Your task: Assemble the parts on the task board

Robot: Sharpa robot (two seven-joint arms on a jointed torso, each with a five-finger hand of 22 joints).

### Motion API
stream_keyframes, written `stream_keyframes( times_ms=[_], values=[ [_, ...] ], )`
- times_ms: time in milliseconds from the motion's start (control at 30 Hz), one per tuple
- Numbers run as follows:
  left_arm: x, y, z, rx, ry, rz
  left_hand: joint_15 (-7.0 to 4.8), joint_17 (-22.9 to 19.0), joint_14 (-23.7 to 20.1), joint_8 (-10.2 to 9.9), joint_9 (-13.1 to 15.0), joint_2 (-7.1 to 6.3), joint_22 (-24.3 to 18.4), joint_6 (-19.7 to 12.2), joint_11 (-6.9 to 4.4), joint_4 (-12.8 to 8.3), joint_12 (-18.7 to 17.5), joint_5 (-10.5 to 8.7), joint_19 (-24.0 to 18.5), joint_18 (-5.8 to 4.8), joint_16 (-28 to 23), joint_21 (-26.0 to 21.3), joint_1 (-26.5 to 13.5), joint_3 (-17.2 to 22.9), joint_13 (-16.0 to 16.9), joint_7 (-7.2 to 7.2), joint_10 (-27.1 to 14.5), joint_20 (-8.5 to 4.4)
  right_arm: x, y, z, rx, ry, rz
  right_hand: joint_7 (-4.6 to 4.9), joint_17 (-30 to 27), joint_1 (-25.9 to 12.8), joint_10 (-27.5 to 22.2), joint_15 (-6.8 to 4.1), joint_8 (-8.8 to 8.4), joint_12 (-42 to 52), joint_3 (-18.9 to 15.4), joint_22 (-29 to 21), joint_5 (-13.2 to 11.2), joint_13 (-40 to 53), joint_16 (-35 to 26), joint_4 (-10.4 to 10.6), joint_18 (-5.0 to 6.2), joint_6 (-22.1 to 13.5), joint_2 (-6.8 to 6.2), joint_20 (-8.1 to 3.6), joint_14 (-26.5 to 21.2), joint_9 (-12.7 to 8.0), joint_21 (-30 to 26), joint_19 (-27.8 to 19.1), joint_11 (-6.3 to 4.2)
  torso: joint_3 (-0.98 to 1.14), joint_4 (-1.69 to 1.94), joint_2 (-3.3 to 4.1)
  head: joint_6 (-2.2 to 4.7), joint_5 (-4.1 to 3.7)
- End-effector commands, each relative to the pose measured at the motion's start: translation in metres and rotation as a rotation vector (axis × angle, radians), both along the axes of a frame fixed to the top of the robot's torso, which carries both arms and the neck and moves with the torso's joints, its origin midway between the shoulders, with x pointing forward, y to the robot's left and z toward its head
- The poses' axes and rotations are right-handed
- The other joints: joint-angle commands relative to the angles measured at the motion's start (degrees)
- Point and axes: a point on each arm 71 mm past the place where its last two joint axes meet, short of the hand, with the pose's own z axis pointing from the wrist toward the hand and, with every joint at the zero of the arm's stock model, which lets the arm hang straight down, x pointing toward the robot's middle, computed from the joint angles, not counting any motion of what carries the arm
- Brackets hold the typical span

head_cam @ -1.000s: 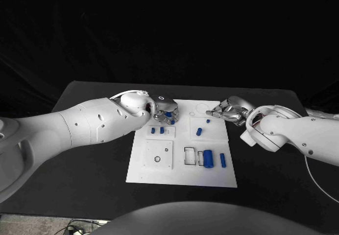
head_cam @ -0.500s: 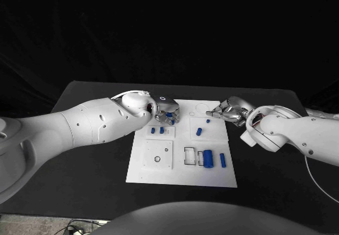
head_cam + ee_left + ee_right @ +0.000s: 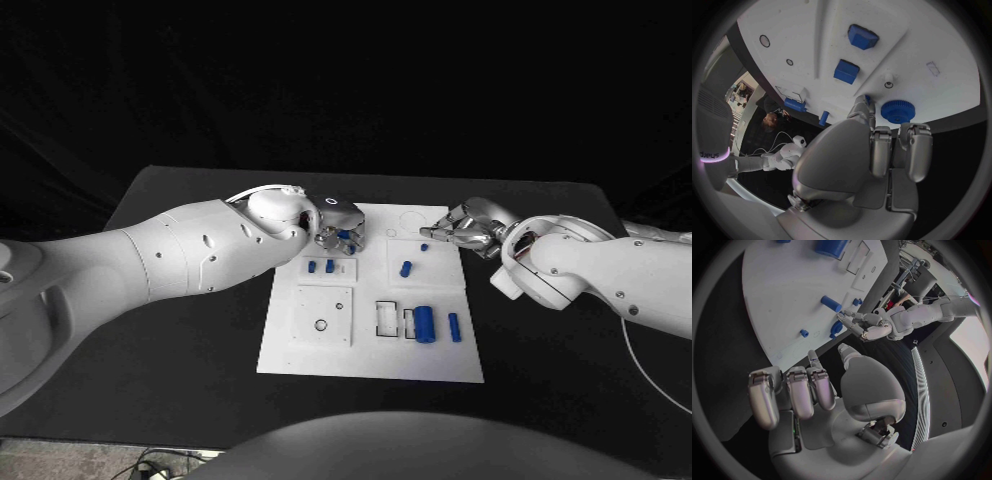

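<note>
The white task board [image 3: 369,345] lies mid-table. My left hand [image 3: 335,233] hangs over its far left part with fingers curled in. A blue gear [image 3: 898,111] lies on the board right beside those fingertips [image 3: 862,106], and a small blue bit shows at their tip; whether it is pinched is unclear. Two blue blocks [image 3: 846,71] sit just on the near side of it. My right hand [image 3: 459,229] hovers at the board's far right edge, fingers [image 3: 792,390] curled with nothing in them. A blue peg [image 3: 407,267] lies near it.
A large blue cylinder [image 3: 426,325] and a thin blue rod [image 3: 454,327] lie at the board's near right, beside a rectangular slot [image 3: 388,318]. A square panel with a ring mark [image 3: 323,315] takes the near left. Black table [image 3: 188,300] surrounds the board.
The left hand's fingers have barely moved by the gear. The right hand has stayed put.
</note>
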Motion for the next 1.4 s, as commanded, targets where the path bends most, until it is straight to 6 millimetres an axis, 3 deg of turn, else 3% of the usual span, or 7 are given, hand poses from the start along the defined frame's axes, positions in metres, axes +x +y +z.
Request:
stream_keyframes(
  times_ms=[33, 200, 433, 733, 1400],
  values=[
    [-0.0018, -0.0008, -0.0021, 0.019, 0.012, -0.017, 0.49, 15.1, 6.14, -0.87, -0.57, -2.21, 15.1, -2.14, 0.06, 0.13, -0.59, -0.26, 6.03, -0.43, -0.4, 0.14, -0.97, -0.65, -0.08, 0.04, -2.08, -0.4, -0.0006, 0.0013, -0.0009, -0.003, 0.01, 0.012, 0.09, 15.06, 0.06, 6.16, 0.12, 0.19, 0.23, -0.3, 15.1, 0.17, 15.1, 0.23, 0.06, -0.39, 0.48, 0.4, 0.43, 5.98, 0.06, 0.26, 6.0, 0.18, -0.01, 0.04, 0.03, 0.01, 0.04],
    [-0.0022, -0.0004, -0.0023, 0.019, 0.016, -0.024, 0.49, 15.1, 6.14, -0.81, -1.56, -3.83, 15.1, -5.11, 0.18, -0.01, -0.46, -0.25, 6.03, -0.43, -0.4, 0.14, -2.63, -1.38, 0.02, 0.33, -4.95, -0.36, -0.0006, 0.0016, -0.0009, -0.003, 0.009, 0.013, 0.09, 15.06, 0.06, 6.16, 0.12, 0.19, 0.23, -0.3, 15.1, 0.17, 15.1, 0.23, 0.06, -0.39, 0.48, 0.4, 0.43, 5.98, 0.06, 0.26, 6.0, 0.18, 0.01, 0.04, 0.02, 0.01, 0.04],
    [-0.0016, 0.0002, -0.0024, 0.019, 0.014, -0.02, 0.55, 15.1, 6.14, -0.76, -1.89, -3.99, 15.1, -5.95, 0.3, -0.1, -0.27, -0.23, 6.03, -0.43, -0.4, 0.14, -3.01, -1.3, 0.1, 0.47, -5.25, -0.35, -0.0006, 0.0014, -0.001, -0.004, 0.011, 0.013, 0.09, 15.06, 0.06, 6.16, 0.12, 0.19, 0.23, -0.3, 15.1, 0.17, 15.1, 0.23, 0.06, -0.39, 0.48, 0.4, 0.43, 5.98, 0.06, 0.26, 6.0, 0.18, -0.01, -0.02, 0.02, 0.01, 0.09],
    [-0.0001, 0.0012, -0.0028, 0.031, 0.008, -0.006, 0.61, 15.1, 6.14, 0.2, -1.83, -2.01, 15.1, -4.24, 0.17, -0.33, 0.33, -0.22, 6.03, -0.43, -0.4, 0.14, -0.9, 1.3, 0.17, 0.29, -3.31, -0.36, -0.0006, 0.0014, -0.0011, -0.004, 0.012, 0.014, 0.05, 15.06, 0.0, 6.16, 0.09, 0.24, 0.23, -0.37, 15.1, 0.17, 15.1, 0.23, 0.1, -0.39, 0.56, 0.4, 0.41, 5.98, 0.09, 0.26, 6.0, 0.14, 0.01, 0.02, 0.02, 0.01, 0.08],
    [0.0007, 0.0008, -0.0042, 0.041, 0.011, -0.004, 0.31, 15.1, 6.14, 0.83, -1.82, -1.28, 15.1, -1.94, -0.1, 0.02, 0.23, -0.22, 6.03, -0.43, -0.4, 0.14, -1.23, 3.6, 0.12, 0.12, -1.29, -0.39, -0.0004, 0.0018, -0.0013, -0.005, 0.015, 0.015, 0.04, 15.06, -0.01, 6.16, 0.08, 0.28, 0.23, -0.38, 15.1, 0.18, 15.1, 0.23, 0.11, -0.39, 0.62, 0.4, 0.41, 5.98, 0.11, 0.26, 6.0, 0.13, 0.02, 0.05, 0.01, 0.01, 0.05]
  ],
)
